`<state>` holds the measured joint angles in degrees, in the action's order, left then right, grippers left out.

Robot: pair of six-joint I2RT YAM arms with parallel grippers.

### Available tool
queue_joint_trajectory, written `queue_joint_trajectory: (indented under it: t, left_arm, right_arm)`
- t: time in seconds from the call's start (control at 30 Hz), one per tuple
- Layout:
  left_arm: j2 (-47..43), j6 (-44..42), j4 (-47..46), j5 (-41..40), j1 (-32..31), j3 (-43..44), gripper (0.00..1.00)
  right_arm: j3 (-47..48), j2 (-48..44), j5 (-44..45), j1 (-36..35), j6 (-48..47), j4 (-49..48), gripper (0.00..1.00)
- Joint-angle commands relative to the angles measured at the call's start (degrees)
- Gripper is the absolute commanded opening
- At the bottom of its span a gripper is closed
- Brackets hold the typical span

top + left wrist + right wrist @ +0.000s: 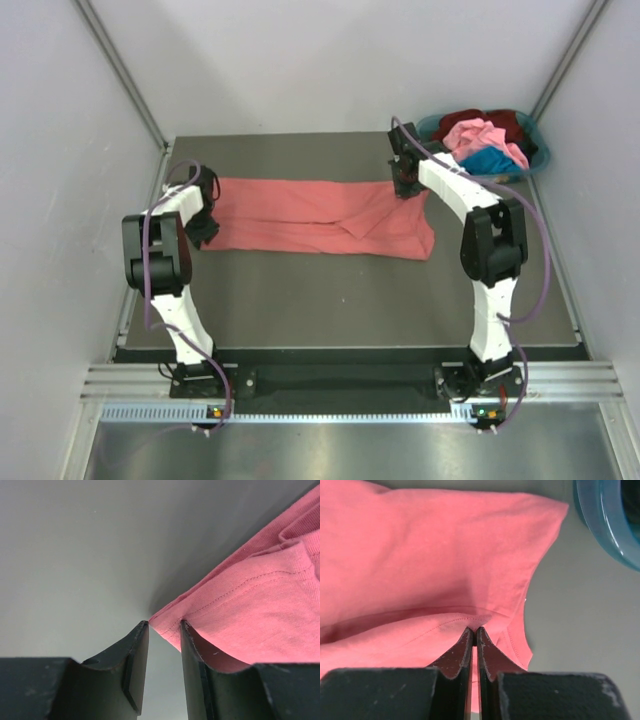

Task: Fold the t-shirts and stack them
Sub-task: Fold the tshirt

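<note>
A salmon-red t-shirt (300,215) lies on the dark table as a long band folded lengthwise. My left gripper (205,228) is at its left end. In the left wrist view the left gripper (164,624) stands open, with a hemmed corner of the shirt (260,605) reaching between the fingertips and cloth draped against the right finger (192,650). My right gripper (405,185) is at the shirt's far right end. In the right wrist view the right gripper (474,629) is shut on a pinched fold of the shirt (430,555).
A teal basket (532,140) at the back right holds a pink t-shirt (480,135), a dark maroon one (500,120) and a bright blue one (490,162). Its rim (607,520) shows just right of the right gripper. Grey walls enclose the table.
</note>
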<state>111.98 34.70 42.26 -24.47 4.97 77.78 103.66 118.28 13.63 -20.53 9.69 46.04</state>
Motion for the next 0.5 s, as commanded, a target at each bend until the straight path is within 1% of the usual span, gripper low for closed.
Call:
queue_joint_trajectory:
  t: [0.0,0.23,0.4,0.47]
  left_arm:
    - [3.2,1.5,0.9,-4.9,2.1,-0.2,0.37]
    - [2.6,2.9,1.1,-5.9,2.4,-1.1,0.37]
    - [2.2,3.0,1.7,-4.5,2.6,0.1,0.38]
    - [2.4,3.1,2.3,-3.2,2.5,0.9,0.38]
  right_arm:
    - [2.4,1.4,2.5,2.6,2.3,0.4,0.02]
    - [2.2,1.8,2.5,3.7,2.5,-1.0,0.00]
    - [2.4,1.7,-0.3,3.7,1.6,-2.3,0.04]
    - [3.2,1.6,-0.4,3.6,1.9,-1.7,0.15]
